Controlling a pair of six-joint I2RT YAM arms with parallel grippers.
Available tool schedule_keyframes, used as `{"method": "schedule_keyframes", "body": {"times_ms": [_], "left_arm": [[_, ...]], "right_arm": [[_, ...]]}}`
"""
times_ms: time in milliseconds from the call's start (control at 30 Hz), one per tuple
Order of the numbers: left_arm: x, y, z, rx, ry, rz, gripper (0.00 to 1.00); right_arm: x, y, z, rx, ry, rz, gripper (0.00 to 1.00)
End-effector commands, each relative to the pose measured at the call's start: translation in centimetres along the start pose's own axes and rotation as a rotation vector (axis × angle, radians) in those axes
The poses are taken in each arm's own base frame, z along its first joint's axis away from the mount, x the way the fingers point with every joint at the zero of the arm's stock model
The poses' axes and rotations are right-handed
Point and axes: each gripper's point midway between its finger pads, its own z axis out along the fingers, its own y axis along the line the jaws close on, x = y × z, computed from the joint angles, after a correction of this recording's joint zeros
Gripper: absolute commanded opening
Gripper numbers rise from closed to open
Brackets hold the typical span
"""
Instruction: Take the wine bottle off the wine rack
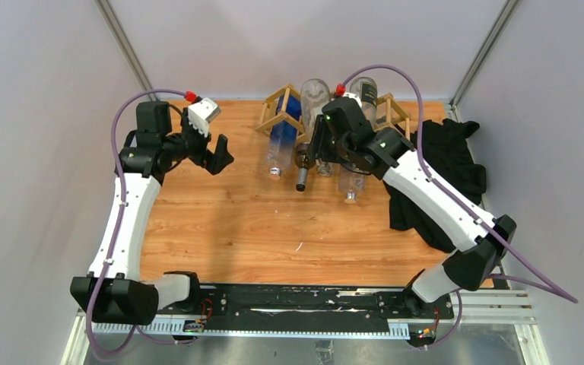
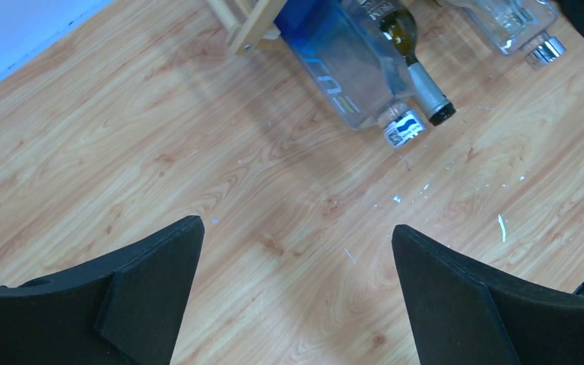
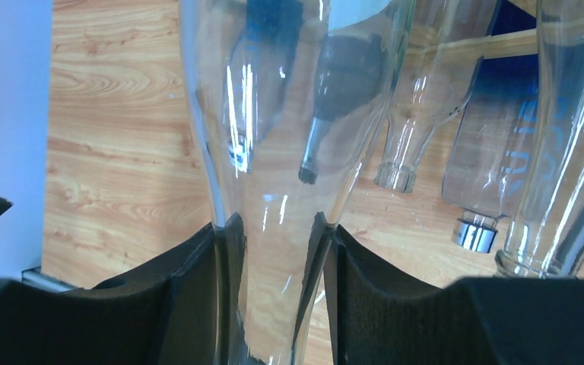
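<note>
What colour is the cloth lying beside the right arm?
Black. The cloth shows best in the top external view.

Both arms wear white shells on their long links, the left arm [image 1: 125, 220] and the right arm [image 1: 433, 194] alike, with black housings at every joint. A lavender cable [image 1: 119, 122] loops along each, ending in a red plug [image 1: 191, 96] by the wrist. The left wrist bears a white camera block [image 1: 204, 113]. Small green lights [image 1: 327, 118] glow on the right arm's black wrist. The left claw [image 2: 296, 228] and right claw [image 3: 277, 228] have matte black, wedge-shaped fingers.
</note>
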Motion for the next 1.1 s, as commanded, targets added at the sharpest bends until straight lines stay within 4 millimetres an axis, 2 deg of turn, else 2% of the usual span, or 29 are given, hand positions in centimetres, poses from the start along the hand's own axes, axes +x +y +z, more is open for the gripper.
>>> {"method": "schedule_keyframes", "body": {"times_ms": [0,200,433,533,700,900,1067], "left_arm": [[-1.0,-1.9,-0.5,0.073,-0.042,0.094,1.00],[-1.6,-3.8,-1.3,0.135,-0.099,0.259,1.00],[-2.9,-4.4,-2.6,0.132,-0.164,0.506,1.00],[-2.9,-4.7,-3.1,0.124,-0.183,0.611,1.00],[-2.4,-5.7,-4.2,0.099,-0.205,0.801,1.00],[-1.8,-7.9,-5.5,0.077,-0.235,1.002,1.00],[-0.5,-9.7,-6.0,0.095,-0.255,1.082,1.00]], "right_arm": [[-6.1,3.1,-4.7,-0.203,-0.211,0.068,0.00],[-6.4,5.4,-7.5,-0.350,-0.195,0.017,0.00],[-3.7,9.4,-8.9,-0.499,-0.064,-0.102,0.00],[-2.6,10.9,-9.5,-0.549,-0.037,-0.145,0.00],[-0.5,13.3,-10.0,-0.632,0.034,-0.210,0.00],[2.8,15.8,-9.4,-0.675,0.135,-0.309,0.00],[5.3,17.3,-9.1,-0.714,0.206,-0.347,0.00]]}}
